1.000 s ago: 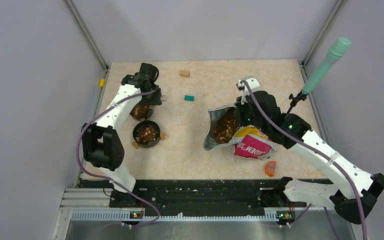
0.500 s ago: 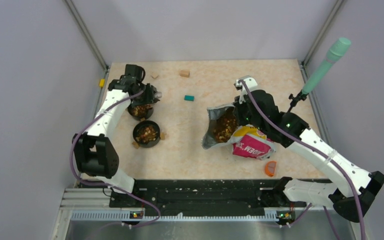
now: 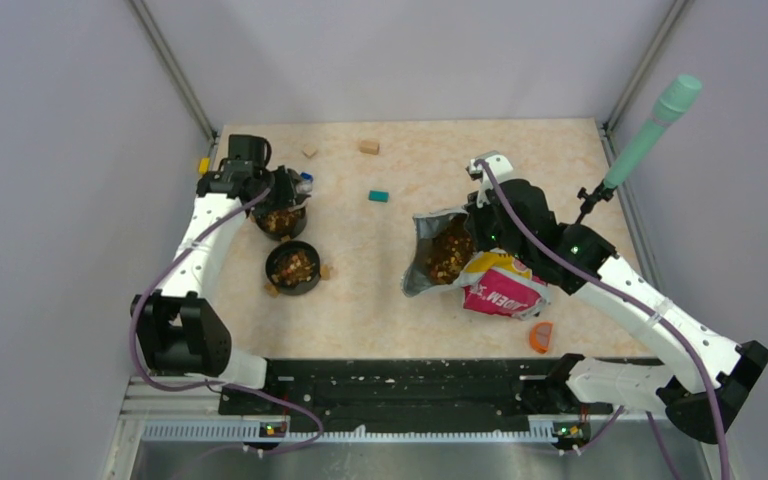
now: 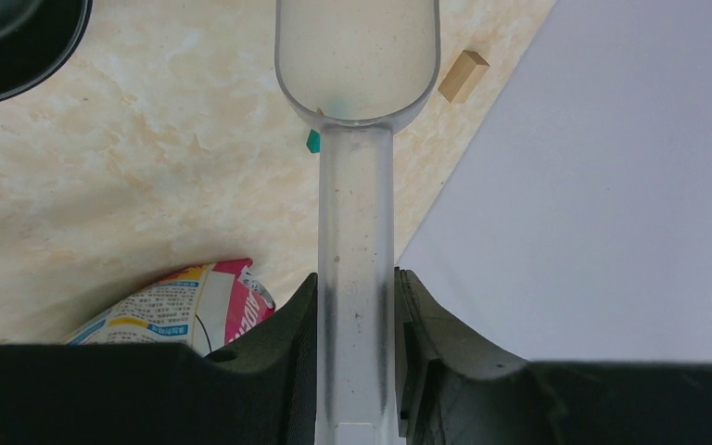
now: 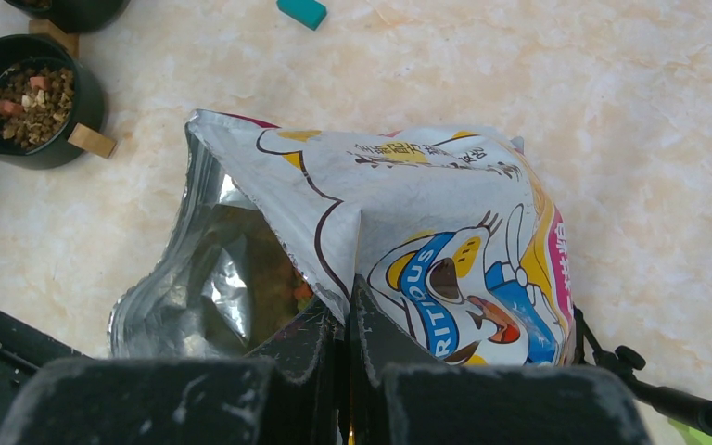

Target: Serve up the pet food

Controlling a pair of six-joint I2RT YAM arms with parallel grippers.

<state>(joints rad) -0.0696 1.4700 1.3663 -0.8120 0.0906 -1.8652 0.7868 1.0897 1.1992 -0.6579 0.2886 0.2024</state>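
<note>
My left gripper [image 4: 356, 283] is shut on the handle of a clear plastic scoop [image 4: 357, 65], whose bowl is empty. In the top view this gripper [image 3: 285, 188] hovers at the far-left edge of a black bowl [image 3: 282, 221] with pet food [image 3: 280, 220] in it. A second black bowl [image 3: 293, 267] nearer me also holds pet food [image 5: 30, 102]. My right gripper [image 5: 345, 311] is shut on the top edge of the cartoon-cat bag [image 5: 426, 232], holding its mouth open. Brown kibble [image 3: 448, 250] shows inside the bag [image 3: 495, 290].
A teal block [image 3: 378, 196] lies mid-table and tan blocks [image 3: 369, 147] near the back. Small tan blocks [image 5: 91, 141] touch the near bowl. An orange piece [image 3: 541, 336] sits by the front edge. A green-handled tool [image 3: 650, 125] stands on a stand at the right wall.
My left arm has risen a little and shifted slightly left, keeping the scoop by the far bowl. The right arm and bag stay almost still.
</note>
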